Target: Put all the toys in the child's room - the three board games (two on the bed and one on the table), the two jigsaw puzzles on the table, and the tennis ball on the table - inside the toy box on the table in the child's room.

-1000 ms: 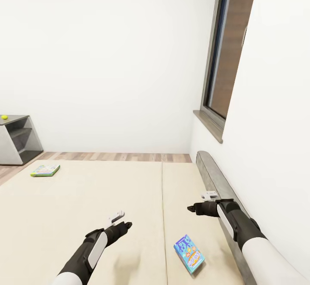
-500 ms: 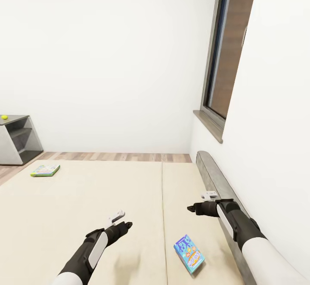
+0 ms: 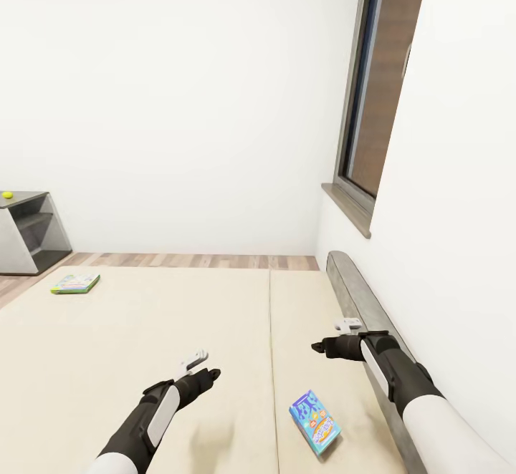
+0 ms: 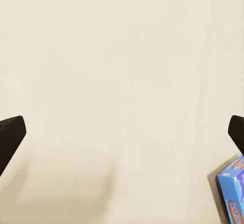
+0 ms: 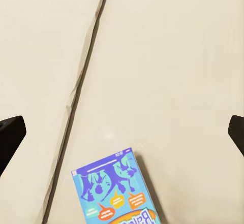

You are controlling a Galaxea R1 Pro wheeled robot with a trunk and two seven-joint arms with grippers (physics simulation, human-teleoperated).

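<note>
**Two games on the bed, two open grippers above them**

You are looking down over a big cream bed (image 3: 143,331). It has two mattress parts with one seam running between them. Count the toys you can see here: two board games and one ball.

The first one is the blue board game (image 3: 314,422). It lies flat on the bed, close to you, on the right side of the seam. In your right wrist view the same blue board game (image 5: 118,192) lies just beside the seam, a bit turned. In your left wrist view one corner of it (image 4: 232,191) peeks in at the edge.

The second one is the green and white board game (image 3: 75,284). It lies flat far off on the left part of the bed, near the far edge. It is well apart from the blue one.

The tennis ball (image 3: 7,194) sits on top of the grey table (image 3: 25,234) at the far left, past the bed, on the wood floor (image 3: 201,260).

You have two arms out. Your left gripper (image 3: 203,369) hangs over the left mattress part, fingers spread wide, holding nothing. Your right gripper (image 3: 331,336) hangs over the right mattress part, beyond the blue board game. Its fingers are spread wide too, and it holds nothing. Neither one touches a toy.

A grey headboard (image 3: 365,316) runs along the right side of the bed against the white wall. One window (image 3: 373,94) is above it.
</note>
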